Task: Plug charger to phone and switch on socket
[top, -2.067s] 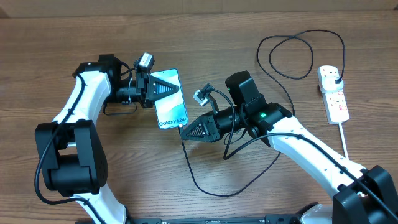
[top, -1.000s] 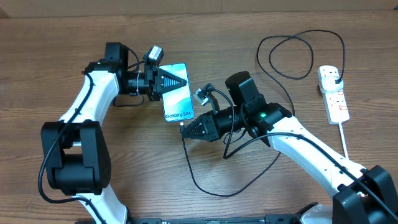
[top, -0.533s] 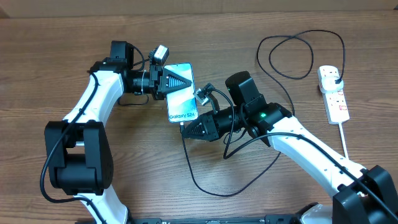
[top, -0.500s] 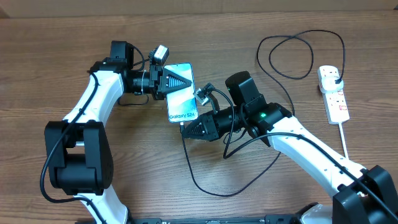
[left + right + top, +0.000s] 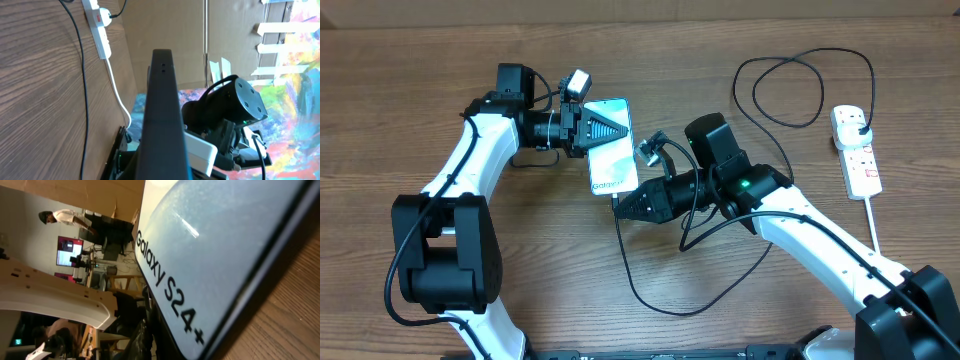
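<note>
The phone [image 5: 612, 155], light blue screen with "Galaxy S24" text, is held tilted above the table by my left gripper [image 5: 613, 129], which is shut on its upper part. In the left wrist view the phone [image 5: 162, 110] shows edge-on as a dark bar. My right gripper [image 5: 623, 205] is shut on the connector tip of the charger cable [image 5: 650, 299], right at the phone's lower short edge. The right half of the right wrist view is filled by the phone screen [image 5: 215, 245]; the connector is hidden there. The socket [image 5: 857, 152] lies at the far right with the white plug [image 5: 858, 125] in it.
The black cable loops on the table below my right arm and again near the back right [image 5: 790, 123]. The socket's thick white cord [image 5: 873, 225] runs toward the front right edge. In the left wrist view the socket [image 5: 99, 24] lies far off beyond the phone.
My left gripper has carried the phone to the right and back, toward my right gripper. My right gripper has edged up so its tip meets the phone's lower edge.
</note>
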`<state>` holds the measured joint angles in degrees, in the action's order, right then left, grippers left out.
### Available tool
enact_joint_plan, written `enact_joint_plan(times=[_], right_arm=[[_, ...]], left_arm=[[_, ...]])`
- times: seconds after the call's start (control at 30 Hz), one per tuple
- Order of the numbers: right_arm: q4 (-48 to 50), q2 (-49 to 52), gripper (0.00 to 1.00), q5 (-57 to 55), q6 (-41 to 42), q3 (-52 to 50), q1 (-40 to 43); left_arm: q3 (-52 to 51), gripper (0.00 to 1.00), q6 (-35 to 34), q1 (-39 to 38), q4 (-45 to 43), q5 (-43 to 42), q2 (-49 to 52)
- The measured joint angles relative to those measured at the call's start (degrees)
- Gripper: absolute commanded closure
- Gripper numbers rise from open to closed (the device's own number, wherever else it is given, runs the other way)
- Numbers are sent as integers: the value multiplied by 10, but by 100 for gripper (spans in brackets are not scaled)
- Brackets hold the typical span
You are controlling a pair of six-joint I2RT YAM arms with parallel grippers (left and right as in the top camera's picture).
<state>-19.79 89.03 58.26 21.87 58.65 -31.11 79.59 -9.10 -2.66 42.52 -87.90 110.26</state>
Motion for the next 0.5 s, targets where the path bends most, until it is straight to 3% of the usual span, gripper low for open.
enact_joint_plan(times=[0.5], right_arm=[[-3,0,96,5,4,0,7]], left_arm=[[0,96,-35,0,-1,0,0]])
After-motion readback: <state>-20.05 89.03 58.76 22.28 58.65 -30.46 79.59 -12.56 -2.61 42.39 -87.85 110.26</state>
